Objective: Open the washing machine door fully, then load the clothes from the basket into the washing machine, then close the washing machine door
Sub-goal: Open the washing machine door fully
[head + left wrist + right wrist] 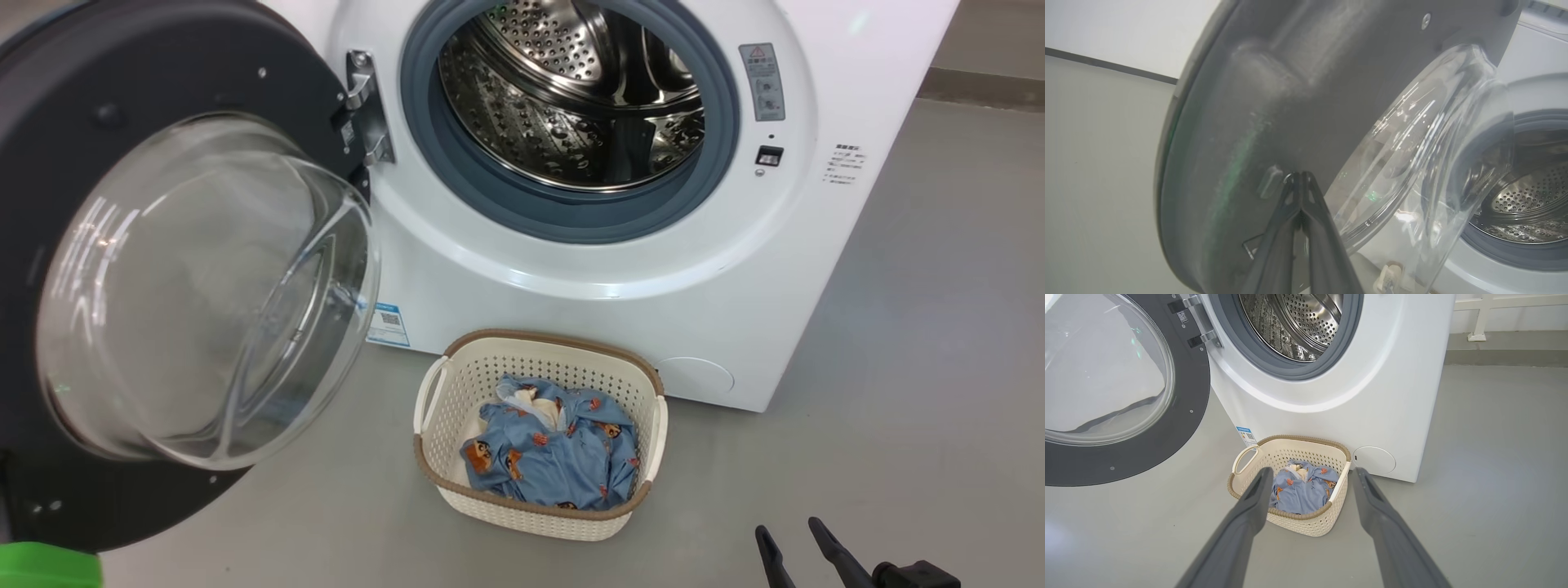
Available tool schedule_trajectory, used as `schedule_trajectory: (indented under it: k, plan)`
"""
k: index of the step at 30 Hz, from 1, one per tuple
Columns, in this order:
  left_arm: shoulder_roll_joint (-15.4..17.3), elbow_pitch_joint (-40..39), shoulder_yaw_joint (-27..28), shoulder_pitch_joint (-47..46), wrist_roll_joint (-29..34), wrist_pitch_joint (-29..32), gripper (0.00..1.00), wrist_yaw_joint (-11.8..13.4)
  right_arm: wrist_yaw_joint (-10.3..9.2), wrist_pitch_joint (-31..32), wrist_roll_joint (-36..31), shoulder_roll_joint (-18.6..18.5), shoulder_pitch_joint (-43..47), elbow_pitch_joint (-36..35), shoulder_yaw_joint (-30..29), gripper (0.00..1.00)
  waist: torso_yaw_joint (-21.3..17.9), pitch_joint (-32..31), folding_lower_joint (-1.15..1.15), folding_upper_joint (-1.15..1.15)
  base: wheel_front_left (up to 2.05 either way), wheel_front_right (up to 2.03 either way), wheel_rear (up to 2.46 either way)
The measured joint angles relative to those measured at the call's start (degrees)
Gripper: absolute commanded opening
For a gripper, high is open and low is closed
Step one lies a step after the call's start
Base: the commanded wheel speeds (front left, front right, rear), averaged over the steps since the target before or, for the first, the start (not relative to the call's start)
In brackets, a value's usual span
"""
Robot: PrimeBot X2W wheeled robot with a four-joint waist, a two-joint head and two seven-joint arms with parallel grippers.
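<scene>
Left gripper (1300, 176), pinched shut, meets round black-rimmed glass door (204, 286) left of white front-loading washing machine (620, 327).
Right gripper (1310, 475) gapes empty; unheld, door could swing back.

Finds the washing machine door (269, 90) left of the washing machine (620, 310), hinged beside its opening and swung out frontward. Finds the basket (457, 384) on the floor (898, 408) just before the washing machine, below that opening, the clothes (563, 465) lying inside.
</scene>
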Motion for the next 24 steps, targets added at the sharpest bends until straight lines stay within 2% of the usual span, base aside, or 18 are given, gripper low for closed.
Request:
schedule_trajectory:
  k: [6,12,17,24]
  plan:
    - [1.51,4.91,3.03,-2.45,2.74,-0.19,0.0,-2.16,0.0,0.0,0.26,0.02,0.0,0.36,0.74,1.0,-1.27,-0.38,0.0,0.0,0.0,0.0,0.0]
    - [1.47,6.76,5.06,-3.62,5.16,-0.4,0.0,-3.46,0.0,0.0,0.38,0.01,0.0,0.45,0.83,1.0,-2.02,-0.59,0.0,0.0,0.0,0.0,0.0]
    - [-0.2,6.26,6.27,-3.59,5.86,-0.4,0.0,-4.41,0.0,0.0,0.38,0.1,0.0,0.45,0.81,1.0,-2.31,-0.75,0.0,0.0,0.0,0.0,0.0]
    - [-4.12,0.45,7.14,-1.58,5.82,-0.41,0.0,-4.98,0.0,0.0,0.41,0.2,0.01,0.48,0.76,1.0,-2.49,-0.89,0.0,0.0,0.0,0.0,0.0]
